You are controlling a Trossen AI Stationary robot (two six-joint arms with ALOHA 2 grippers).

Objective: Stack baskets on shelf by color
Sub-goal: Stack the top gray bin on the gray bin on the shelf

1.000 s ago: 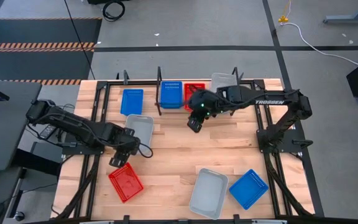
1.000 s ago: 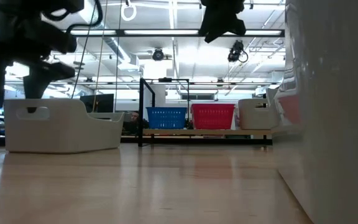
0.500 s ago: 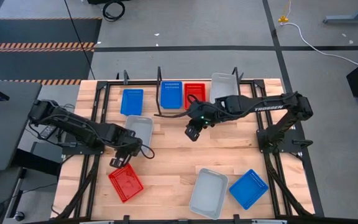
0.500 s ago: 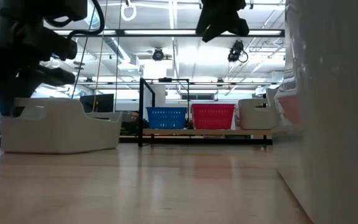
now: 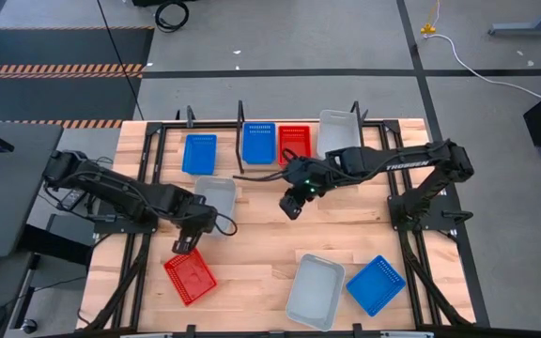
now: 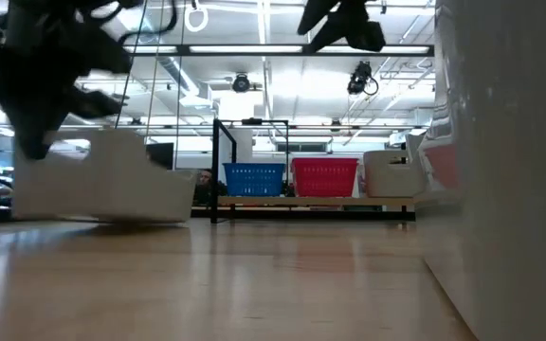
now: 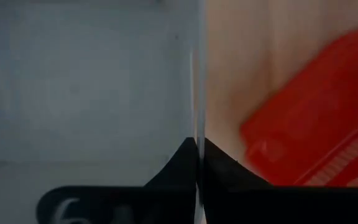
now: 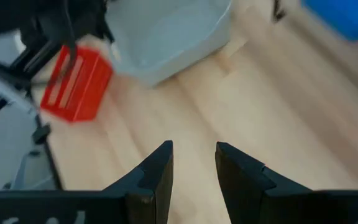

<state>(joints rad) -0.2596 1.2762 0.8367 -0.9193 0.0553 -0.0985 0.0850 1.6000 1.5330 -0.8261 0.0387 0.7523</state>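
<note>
My left gripper is shut on a pale grey-white basket lying left of the table's middle; it also shows in the low view. My right gripper is open and empty above the table's middle, near the shelf. On the shelf stand a blue basket, a red one and a pale one; another blue one is on the table left of the shelf. A red basket lies flat on the table just near of my left gripper. My left gripper holds the pale basket by the rim of its near end wall, toward the left corner. One finger is inside the basket and one outside. The fingers come from above, pointing down. The held end looks raised a little; the far end is low.
A pale basket and a blue basket lie at the near right of the table. Black frame rails run along the table's left and right sides. Bare wood lies between the two grippers.
My left gripper has come down on the pale basket's near end and taken hold of it; the basket has shifted slightly toward the table's right, its held end rising. My right gripper has drawn back from the shelf toward the table's near edge, staying open.
</note>
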